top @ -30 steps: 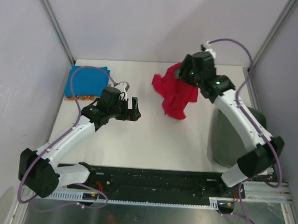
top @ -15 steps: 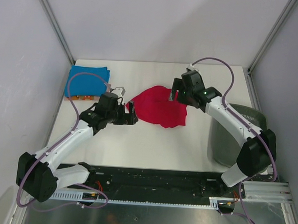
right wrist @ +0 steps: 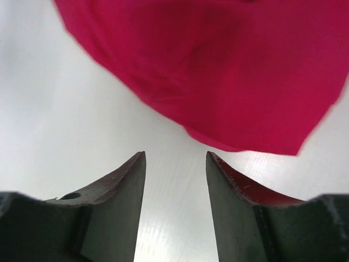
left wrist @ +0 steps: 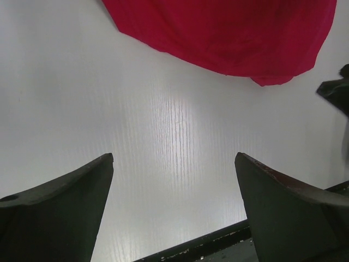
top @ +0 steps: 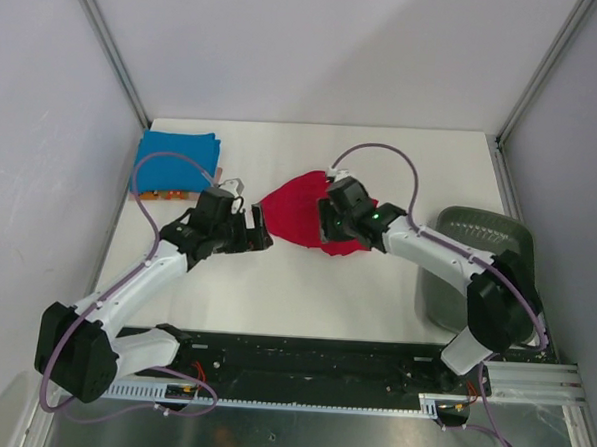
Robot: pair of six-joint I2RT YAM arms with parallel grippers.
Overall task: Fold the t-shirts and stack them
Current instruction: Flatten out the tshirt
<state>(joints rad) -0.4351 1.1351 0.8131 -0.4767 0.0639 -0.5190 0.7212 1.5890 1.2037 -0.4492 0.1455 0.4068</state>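
Observation:
The red t-shirt [top: 297, 213] lies in a rumpled heap at mid-table, also in the left wrist view [left wrist: 229, 33] and the right wrist view [right wrist: 218, 71]. A folded blue t-shirt [top: 175, 160] rests at the back left, with the edge of an orange one [top: 158, 193] peeking out under it. My left gripper [top: 259, 228] [left wrist: 173, 155] is open just left of the red heap, over bare table. My right gripper [top: 328, 221] [right wrist: 175, 153] hovers low at the heap's right side, jaws partly apart and empty, with the cloth's edge just ahead of the fingertips.
A dark grey bin [top: 483, 228] stands at the right edge beside the right arm. The black rail [top: 301, 359] with the arm bases runs along the near edge. White table surface [top: 305, 284] lies between the shirt and the rail.
The red shirt was hanging from my right gripper; it has been let go and now lies on the table. The right arm came down and leftward. The left gripper came down slightly.

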